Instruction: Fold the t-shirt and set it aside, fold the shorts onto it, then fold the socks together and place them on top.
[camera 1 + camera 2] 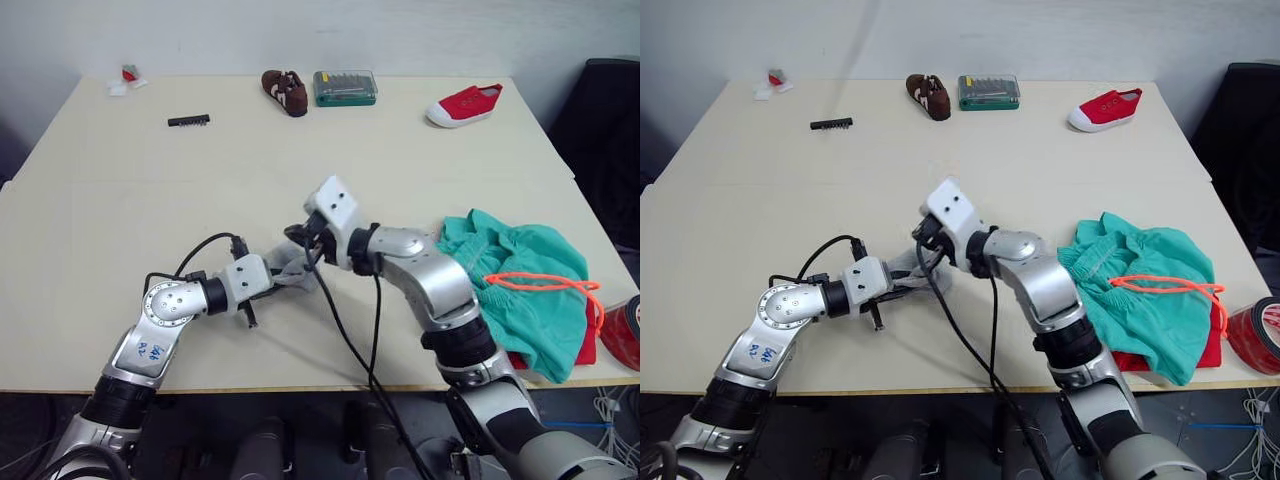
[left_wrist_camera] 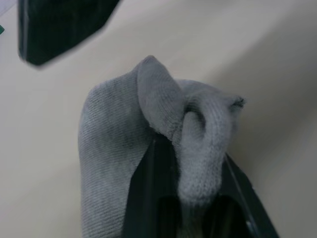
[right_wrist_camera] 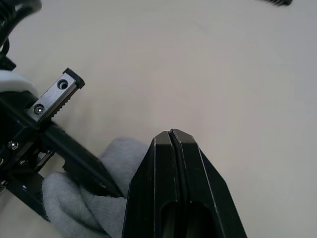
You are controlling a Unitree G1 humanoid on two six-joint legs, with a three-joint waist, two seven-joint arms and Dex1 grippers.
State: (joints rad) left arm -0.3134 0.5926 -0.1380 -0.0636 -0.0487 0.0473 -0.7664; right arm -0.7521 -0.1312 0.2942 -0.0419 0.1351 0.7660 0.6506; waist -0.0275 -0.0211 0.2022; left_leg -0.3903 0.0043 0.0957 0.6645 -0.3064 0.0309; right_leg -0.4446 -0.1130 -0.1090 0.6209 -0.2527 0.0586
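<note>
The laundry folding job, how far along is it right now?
Done: the teal-green cloth shorts lie on the bright red t-shirt at the table's right edge, though bunched rather than flat. In hand: the left claw is shut on the light grey knit socks mid-table, with the right claw shut empty beside them. Left: finishing the sock fold and placing the socks on the shorts.

Lab test bench, bare beige table (image 1: 120,300), blank wall, trailing cables (image 1: 350,350)
</note>
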